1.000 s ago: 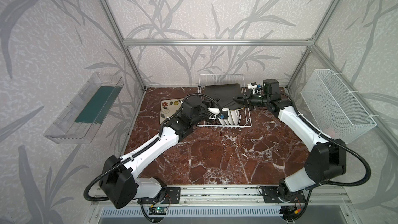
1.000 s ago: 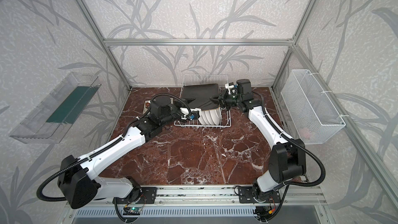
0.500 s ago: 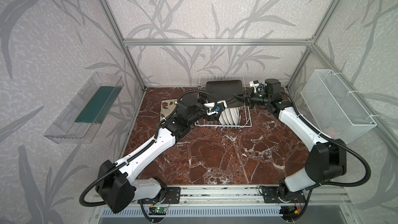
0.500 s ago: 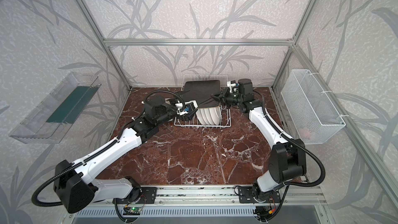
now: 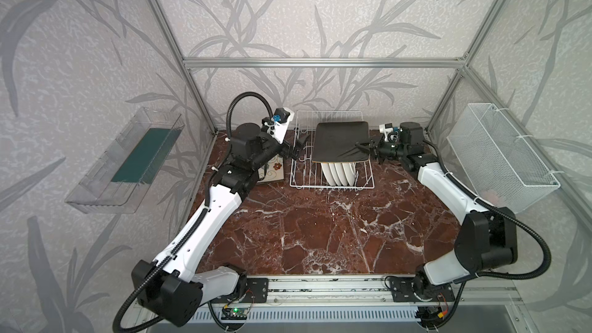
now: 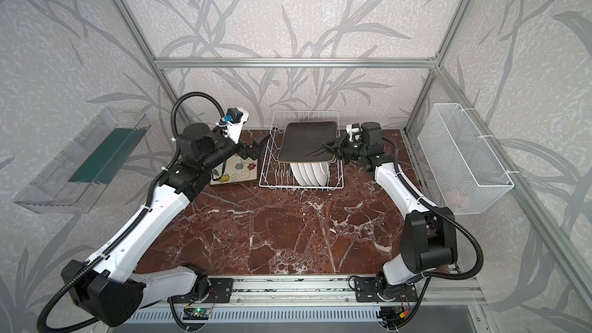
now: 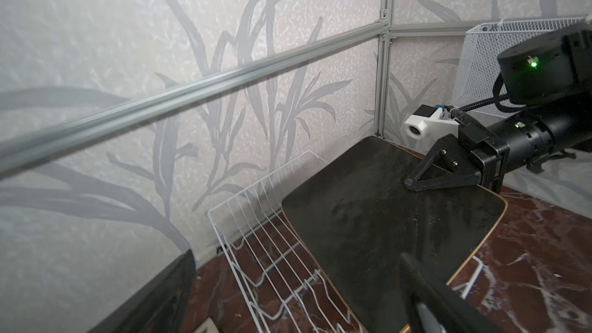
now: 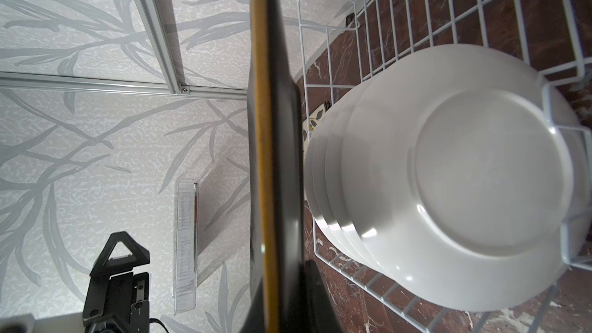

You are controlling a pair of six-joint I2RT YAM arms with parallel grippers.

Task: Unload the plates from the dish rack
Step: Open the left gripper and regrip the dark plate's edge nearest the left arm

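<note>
the rack (image 5: 296, 168) sits at the middle of the table's (image 5: 320, 229) back edge. our right gripper (image 5: 365, 148) is clamped on the right edge of a black plate (image 5: 338, 142), which hangs above the rack, black back up, near level. in the left wrist view we see this plate (image 7: 384, 229) with a thin yellow rim, and the right gripper (image 7: 413, 182) bites its far edge. from the right wrist the plate (image 8: 272, 155) shows edge-on.

under it the round plates (image 5: 339, 172) stand on edge in the right half of the rack, toward its front, packed side by side. in the right wrist view the round plates (image 8: 464, 171) turn plain white backs to us.

our left gripper (image 5: 298, 148) hovers at the rack's left side, near the black plate's left edge and apart from it. its jaws stand wide apart with nothing between them; one of its fingers (image 7: 435, 302) shows dark and blurred in front of the plate in the left wrist view.

a flowered plate (image 5: 272, 171) lies face up on the table just left of the rack, toward the back left corner, partly under our left arm (image 5: 221, 209). whether more lie beneath it we cannot tell.

a clear tray (image 5: 96, 200) hangs off the table's left side, a mesh basket (image 5: 499, 155) off its right.
</note>
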